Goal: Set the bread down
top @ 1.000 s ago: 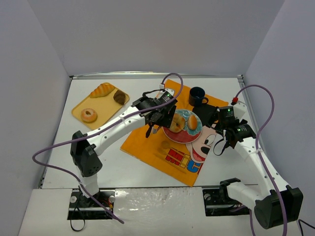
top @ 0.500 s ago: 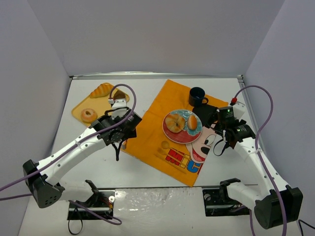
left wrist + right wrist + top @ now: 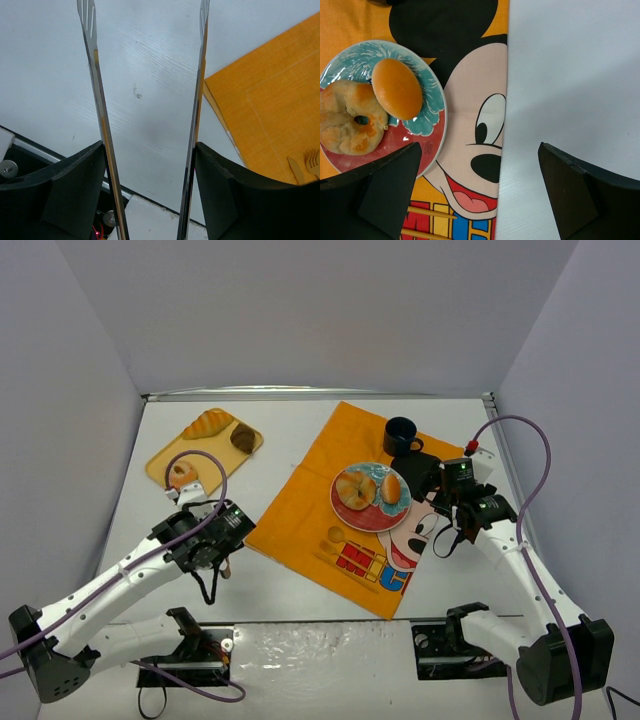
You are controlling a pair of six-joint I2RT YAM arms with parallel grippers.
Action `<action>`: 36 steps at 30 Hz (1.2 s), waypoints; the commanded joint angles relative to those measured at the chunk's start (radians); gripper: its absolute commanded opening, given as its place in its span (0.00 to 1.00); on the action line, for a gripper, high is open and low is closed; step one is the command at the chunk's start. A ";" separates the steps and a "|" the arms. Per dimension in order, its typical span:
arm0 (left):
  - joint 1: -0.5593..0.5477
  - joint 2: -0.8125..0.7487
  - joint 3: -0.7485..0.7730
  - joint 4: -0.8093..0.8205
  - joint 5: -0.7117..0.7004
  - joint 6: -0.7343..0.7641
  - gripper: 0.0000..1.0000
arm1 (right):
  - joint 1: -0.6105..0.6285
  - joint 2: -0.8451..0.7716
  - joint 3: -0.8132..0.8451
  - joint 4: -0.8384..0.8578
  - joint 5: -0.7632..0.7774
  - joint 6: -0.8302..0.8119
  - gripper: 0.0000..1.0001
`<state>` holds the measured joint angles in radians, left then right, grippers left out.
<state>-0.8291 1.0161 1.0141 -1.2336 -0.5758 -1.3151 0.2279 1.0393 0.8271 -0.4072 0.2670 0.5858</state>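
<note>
A ring-shaped bread (image 3: 355,488) and a round bun (image 3: 392,487) lie on a red and teal plate (image 3: 375,523) on the orange placemat (image 3: 300,510). The right wrist view shows the bun (image 3: 397,89), the ring bread (image 3: 350,117) and the plate (image 3: 432,145). A yellow tray (image 3: 160,462) at the back left holds a croissant (image 3: 208,424), a dark bread (image 3: 242,439) and a doughnut (image 3: 181,475). My left gripper (image 3: 212,540) (image 3: 150,150) is shut on metal tongs (image 3: 97,75), whose arms stand apart and empty over the bare table. My right gripper (image 3: 452,528) (image 3: 480,155) is open and empty, just right of the plate.
A dark blue cup (image 3: 401,435) stands at the placemat's far edge. Wooden cutlery (image 3: 335,537) lies on the placemat in front of the plate. Walls close in the table on three sides.
</note>
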 commanded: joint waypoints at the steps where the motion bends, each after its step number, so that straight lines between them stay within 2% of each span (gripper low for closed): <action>1: 0.008 -0.075 -0.044 -0.056 -0.028 -0.163 0.65 | -0.002 0.012 0.001 0.047 -0.010 -0.013 1.00; 8: 0.038 -0.111 -0.118 -0.011 0.011 -0.212 0.66 | -0.001 0.015 -0.002 0.053 -0.018 -0.012 1.00; 27: 0.382 -0.037 -0.294 0.331 0.308 0.035 0.66 | 0.001 0.010 -0.002 0.053 -0.026 -0.014 1.00; 36: 0.457 -0.012 -0.347 0.410 0.390 0.044 0.65 | -0.001 0.008 -0.005 0.051 -0.031 -0.017 1.00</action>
<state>-0.3993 0.9993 0.6650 -0.8876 -0.2299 -1.2867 0.2279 1.0458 0.8242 -0.3970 0.2340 0.5751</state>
